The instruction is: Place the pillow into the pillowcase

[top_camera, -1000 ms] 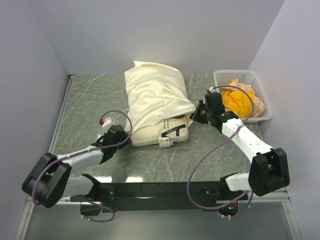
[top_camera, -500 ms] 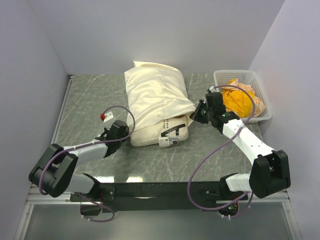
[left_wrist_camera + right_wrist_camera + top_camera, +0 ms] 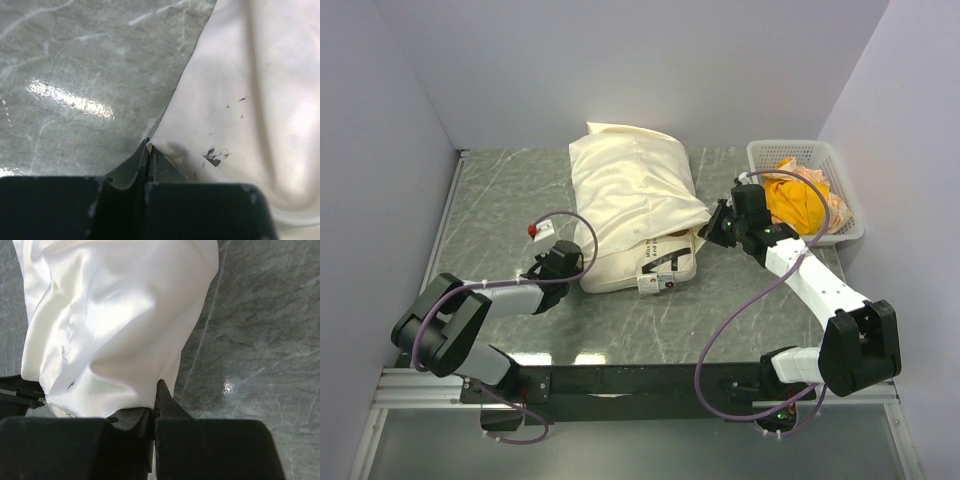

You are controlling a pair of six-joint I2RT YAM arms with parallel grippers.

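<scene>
Top external view: the pillow (image 3: 665,268) lies lengthwise from the far edge toward the near edge of the surface (image 3: 500,200), tagged end bare. The left pincer (image 3: 576,263) and right pincer (image 3: 714,227) pinch the pillowcase (image 3: 630,190) mouth on either side; the hem likely pulls nearward.

The pillow (image 3: 665,268) lies in the middle of the table (image 3: 500,200); its far part is inside the pillowcase (image 3: 630,190), its near end sticks out toward the arms; the basket (image 3: 852,225) stands to the right, a cloth (image 3: 795,200) in it; the left gripper (image 3: 578,262) sits at the pillowcase's near-left corner; the right gripper (image 3: 713,225) is at its near-right edge, between pillow and basket.
</scene>
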